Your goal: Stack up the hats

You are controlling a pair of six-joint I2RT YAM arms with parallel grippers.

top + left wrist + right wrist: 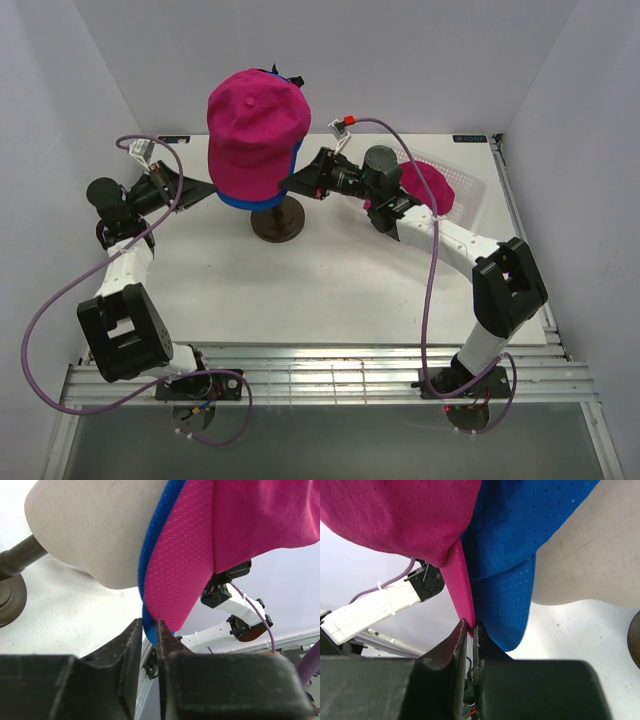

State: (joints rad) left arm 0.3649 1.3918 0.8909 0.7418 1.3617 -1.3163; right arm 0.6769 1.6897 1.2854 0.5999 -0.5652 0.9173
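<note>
On the cream mannequin head (95,530) a magenta pink hat (255,120) sits over a bright blue hat (236,201), whose edge shows under it. My left gripper (207,190) is at the stack's lower left edge. In the left wrist view its jaws (149,624) stand narrow, with the blue hat's (150,555) edge loose between them and the pink hat (240,520) right beside. My right gripper (290,184) is at the lower right edge. It (471,626) is shut on a strip of the pink hat (395,515), next to the blue hat (520,540). A second pink hat (432,186) lies in the basket.
The mannequin head stands on a dark round stand (277,222) at the table's middle back. A white mesh basket (472,185) sits at the back right, behind my right arm. White walls close in the table on three sides.
</note>
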